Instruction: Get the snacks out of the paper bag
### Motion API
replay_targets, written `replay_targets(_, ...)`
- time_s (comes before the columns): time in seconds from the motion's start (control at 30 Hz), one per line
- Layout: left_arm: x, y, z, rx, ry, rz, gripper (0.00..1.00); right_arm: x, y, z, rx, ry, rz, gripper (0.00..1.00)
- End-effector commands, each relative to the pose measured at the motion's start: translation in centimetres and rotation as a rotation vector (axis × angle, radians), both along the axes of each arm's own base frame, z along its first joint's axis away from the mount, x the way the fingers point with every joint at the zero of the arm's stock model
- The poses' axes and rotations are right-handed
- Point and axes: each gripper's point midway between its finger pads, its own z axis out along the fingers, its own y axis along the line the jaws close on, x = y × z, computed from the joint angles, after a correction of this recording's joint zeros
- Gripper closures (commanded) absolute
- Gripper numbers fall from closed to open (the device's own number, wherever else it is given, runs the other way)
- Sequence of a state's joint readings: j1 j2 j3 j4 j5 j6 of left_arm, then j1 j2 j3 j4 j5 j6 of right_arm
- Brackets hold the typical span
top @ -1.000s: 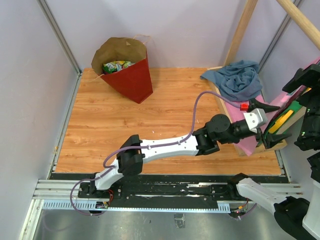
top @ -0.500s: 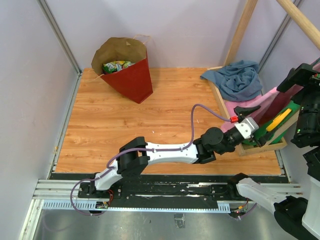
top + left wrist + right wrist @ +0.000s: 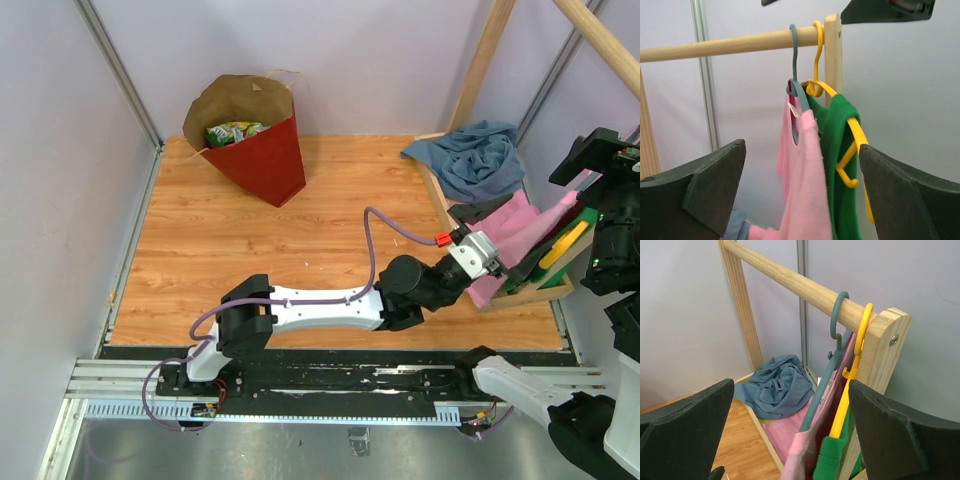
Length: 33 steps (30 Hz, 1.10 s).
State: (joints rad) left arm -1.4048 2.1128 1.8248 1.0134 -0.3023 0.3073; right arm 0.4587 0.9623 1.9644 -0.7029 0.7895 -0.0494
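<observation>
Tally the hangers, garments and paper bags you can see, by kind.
Hangers: 2 (teal hanger, yellow hanger)
Garments: 3 (pink garment, green garment, blue garment)
Paper bags: 1 (red paper bag)
Total: 6

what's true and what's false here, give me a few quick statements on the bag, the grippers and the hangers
1. The paper bag stands at the far left with snacks inside. True.
2. The left gripper is shut on a green packet. False: its jaws stand open and hold nothing.
3. A teal hanger and a yellow hanger hang on the wooden rod. True.
4. The blue cloth lies inside the paper bag. False: it lies crumpled at the far right, apart from the bag.
5. The right gripper is open. True.
</observation>
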Motion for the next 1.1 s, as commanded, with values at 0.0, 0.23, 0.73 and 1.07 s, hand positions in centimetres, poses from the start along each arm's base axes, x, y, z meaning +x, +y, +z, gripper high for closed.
replay_targets(0.0, -1.2, 1.7, 4.1, -0.052, -0.037, -0.004, 0.0, -0.2, 0.2, 0.4, -0.001, -0.021, 0.023, 0.01)
replay_targets(0.23, -4.2, -0.9, 3.9, 0.059, -0.071, -0.199, 0.0, -0.4, 0.2, 0.4, -0.01, -0.024, 0.026, 0.01)
replay_targets(0.73, -1.4, -4.0, 2.7, 0.143, -0.005, -0.1, 0.0, -0.5, 0.6, 0.5, -0.02, -0.031, 0.061, 0.01)
replay_targets(1.07, 0.3, -5.7, 0.4, 0.188, 0.038, -0.062, 0.0, -0.1, 1.1, 0.1, -0.026, -0.022, 0.083, 0.01)
